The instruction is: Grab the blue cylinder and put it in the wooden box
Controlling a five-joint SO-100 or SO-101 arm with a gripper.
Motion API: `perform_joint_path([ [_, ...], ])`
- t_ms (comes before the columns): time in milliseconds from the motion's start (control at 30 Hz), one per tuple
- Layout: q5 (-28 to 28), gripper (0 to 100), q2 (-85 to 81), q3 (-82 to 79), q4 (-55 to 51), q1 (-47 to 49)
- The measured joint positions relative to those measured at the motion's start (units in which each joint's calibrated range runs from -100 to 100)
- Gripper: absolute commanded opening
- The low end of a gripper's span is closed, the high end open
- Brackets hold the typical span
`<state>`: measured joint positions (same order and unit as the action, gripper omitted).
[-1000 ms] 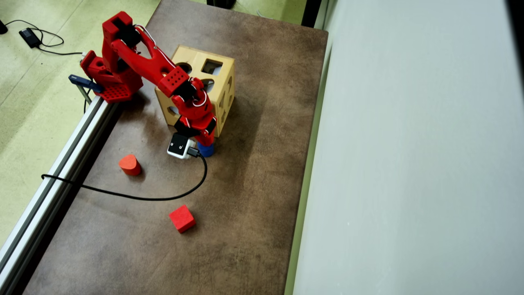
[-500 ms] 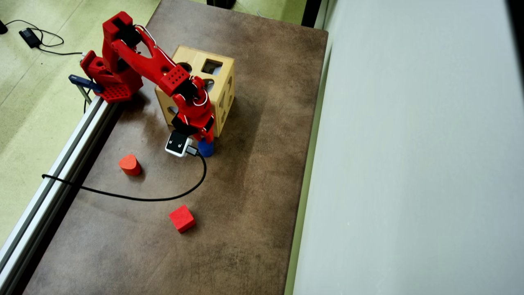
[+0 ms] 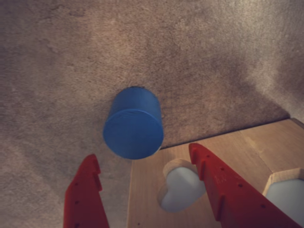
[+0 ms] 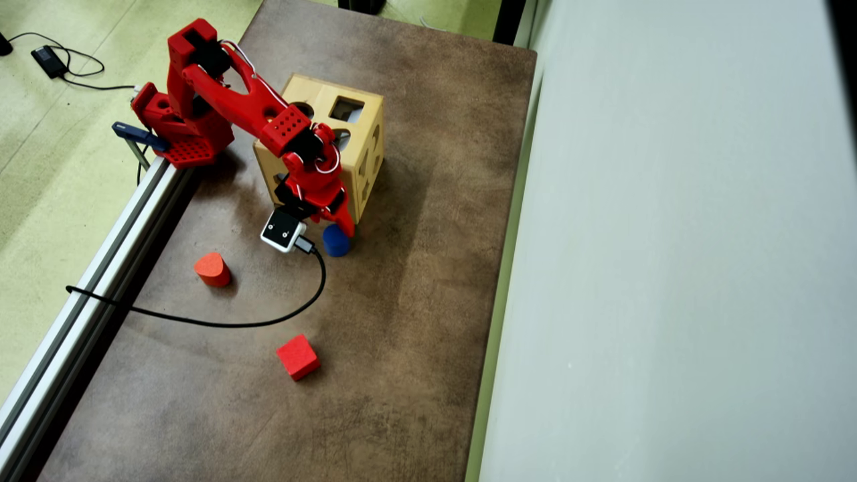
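Beside the lower corner of the large light-wood shape-sorter box (image 4: pixel 335 134), the small solid blue cylinder (image 4: pixel 336 240) is standing upright on the brown table surface (image 4: pixel 415 335), touching or nearly touching the box wall; the overhead view is not resolving which. The red two-finger gripper (image 3: pixel 145 159) is hanging above it with jaws spread and nothing between them; in the wrist view the cylinder (image 3: pixel 133 123) is lying just beyond the fingertips, not between them, and part of the box (image 3: pixel 228 156) with its cut-outs is showing between and past the fingers. The step in hand is judged to be the grasp approach; the cylinder is not yet held. The next move is calling for advancing and lowering the gripper until the fingers are straddling the cylinder, with care that the box-side finger is clearing the wall; closing and lifting toward a round hole would follow. A red rounded block (image 4: pixel 213 269) and a red cube (image 4: pixel 298 357) are lying well apart from the work area.
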<state>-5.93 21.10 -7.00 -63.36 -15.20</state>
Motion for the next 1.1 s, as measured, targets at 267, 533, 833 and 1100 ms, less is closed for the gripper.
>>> perform_joint_path([
  [267, 0.0, 30, 0.0, 0.4, -0.9, -2.7],
  [533, 0.0, 30, 6.1, 5.4, -0.9, -3.2],
  [833, 0.0, 30, 10.8, 8.9, -0.9, -2.9],
  [1100, 0.0, 30, 13.1, 9.2, -0.8, -2.6],
])
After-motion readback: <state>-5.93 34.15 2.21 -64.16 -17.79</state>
